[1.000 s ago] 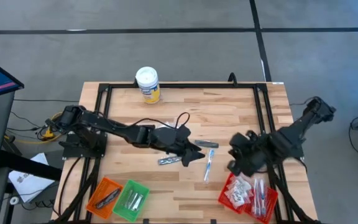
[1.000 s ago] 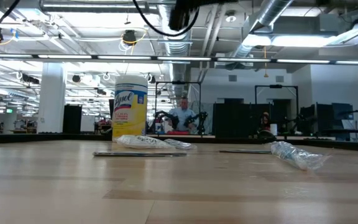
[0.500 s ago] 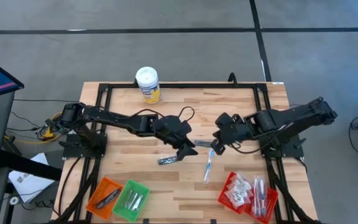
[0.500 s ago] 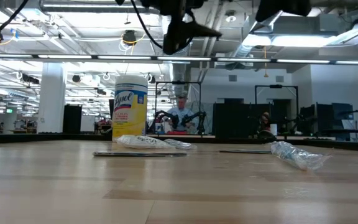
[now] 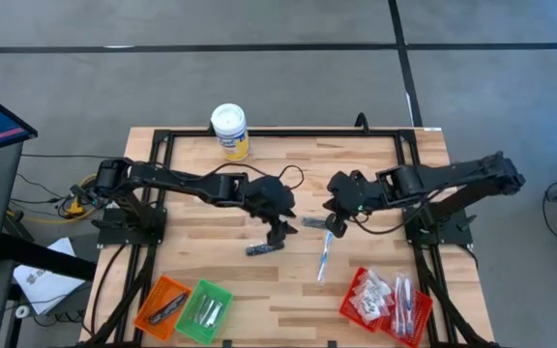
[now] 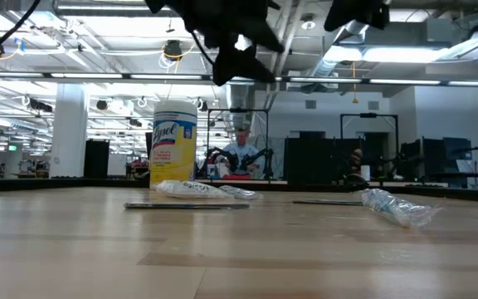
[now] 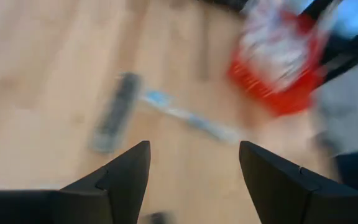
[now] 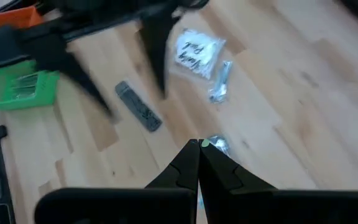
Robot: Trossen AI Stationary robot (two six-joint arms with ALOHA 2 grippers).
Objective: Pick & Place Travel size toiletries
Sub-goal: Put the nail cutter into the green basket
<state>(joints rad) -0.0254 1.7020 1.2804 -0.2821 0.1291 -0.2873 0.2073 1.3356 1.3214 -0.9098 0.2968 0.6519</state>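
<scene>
With left gripper [image 5: 278, 232] spread and right gripper [image 5: 331, 226] pressed together above the toiletries [image 5: 323, 253], collision is risked.

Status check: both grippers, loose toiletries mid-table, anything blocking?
Left gripper open, above the grey stick. Right gripper shut, empty, over the silvery stick. Blue-tipped tube loose between them. Arms close together mid-table; nothing else in the way.

Four baskets [image 5: 385, 300] line the table's [image 5: 191, 169] near edge; the canister [image 5: 230, 130] stands opposite.
</scene>
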